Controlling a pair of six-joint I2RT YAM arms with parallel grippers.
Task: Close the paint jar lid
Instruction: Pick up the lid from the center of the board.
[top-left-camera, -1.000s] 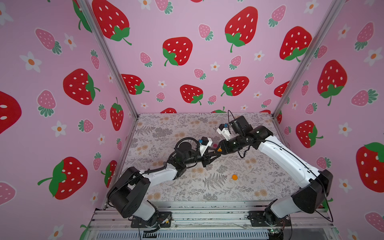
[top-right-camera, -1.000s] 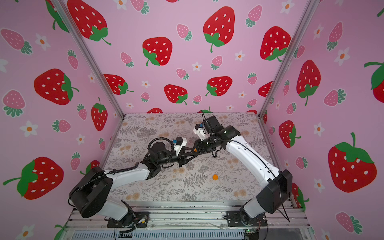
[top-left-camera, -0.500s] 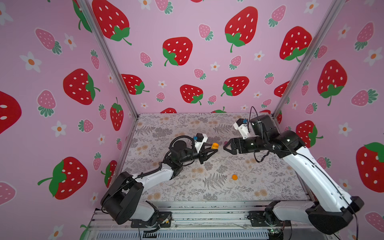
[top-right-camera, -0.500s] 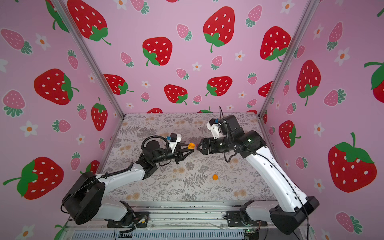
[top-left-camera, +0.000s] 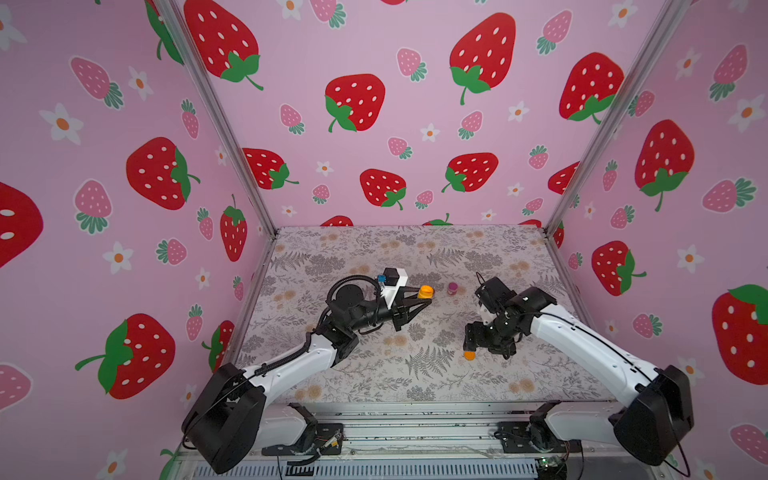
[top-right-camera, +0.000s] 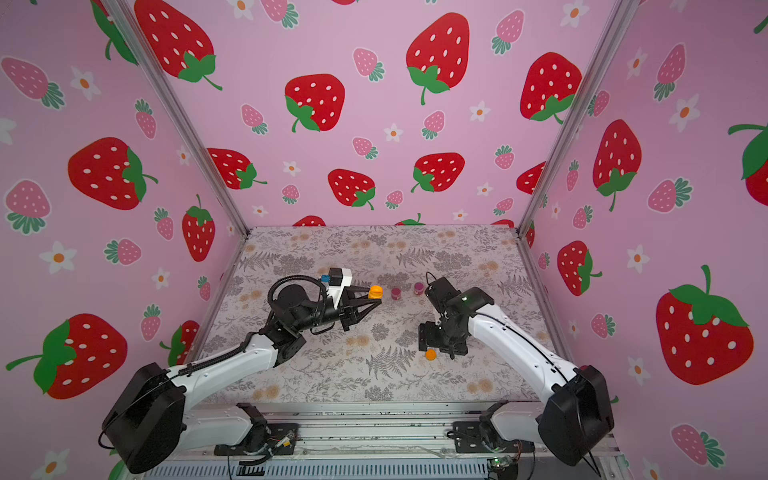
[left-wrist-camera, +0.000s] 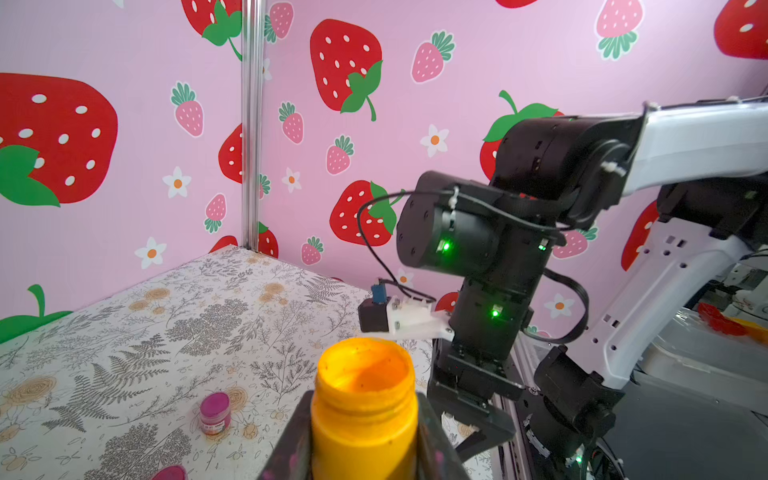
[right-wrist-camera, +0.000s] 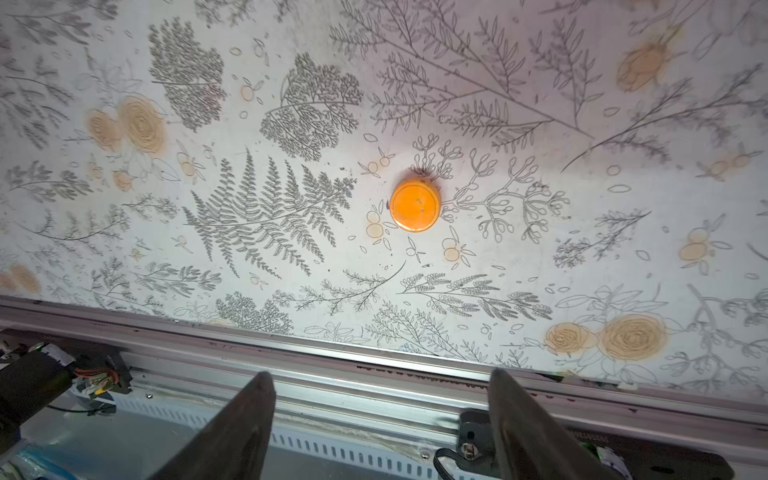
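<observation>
Presently, orange lid (right-wrist-camera: 414, 206) lies on worktop (right-wrist-camera: 291, 124) just ahead of right end effector (right-wrist-camera: 380, 374), jaws spread, empty; left end effector (left-wrist-camera: 365, 432) clamps open jar (left-wrist-camera: 363, 374).

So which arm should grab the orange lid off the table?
Right. The right fingers are open and empty, close to the orange lid. The left fingers are shut on the open orange jar, so they're busy.
</observation>
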